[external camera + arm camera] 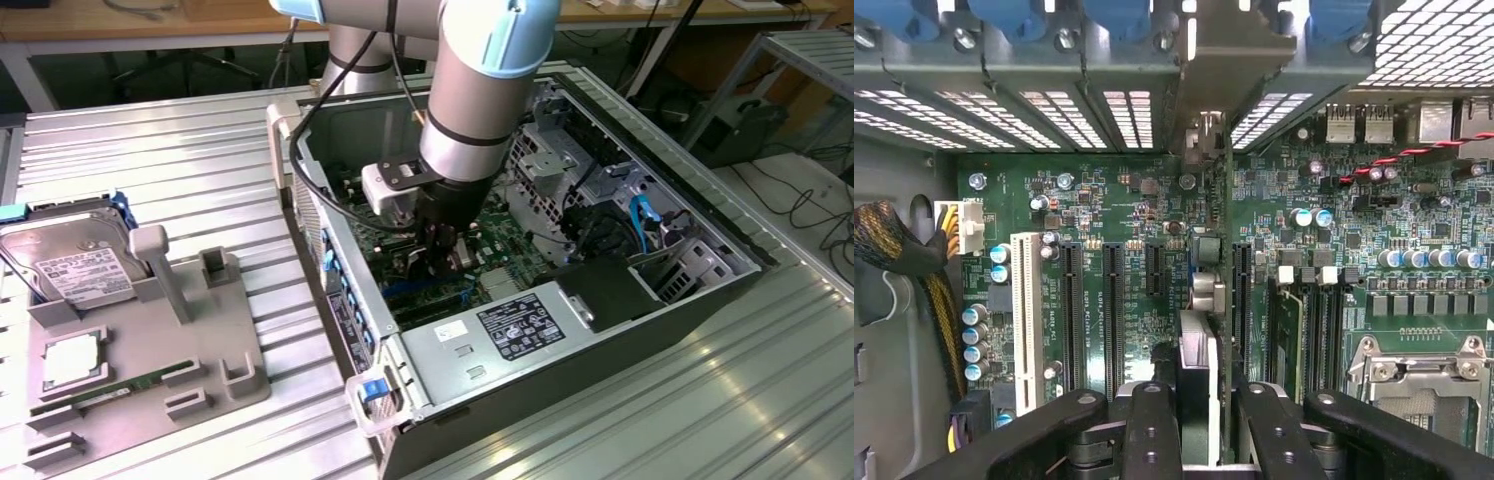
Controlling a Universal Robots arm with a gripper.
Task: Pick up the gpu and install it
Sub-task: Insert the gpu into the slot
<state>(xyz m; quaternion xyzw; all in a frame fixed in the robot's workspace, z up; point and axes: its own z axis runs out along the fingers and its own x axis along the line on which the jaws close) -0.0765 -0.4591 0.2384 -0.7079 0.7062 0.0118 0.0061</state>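
Green-backed gpu [1197, 370] clamped edge-on between gripper [1197, 425] fingers, low over motherboard [1354, 220] inside computer case [441, 350]. Risk: card edge missing slot [1242, 300], bending against board.

gpu [1199, 360] edge-on, upright above motherboard slots

- green motherboard [1114, 200] with black slots [1072, 310], one white slot [1026, 320]
- black gripper [1199, 425]
- silver drive [74, 255], white label
- grey tray [214, 345]
- blue cable [643, 225]
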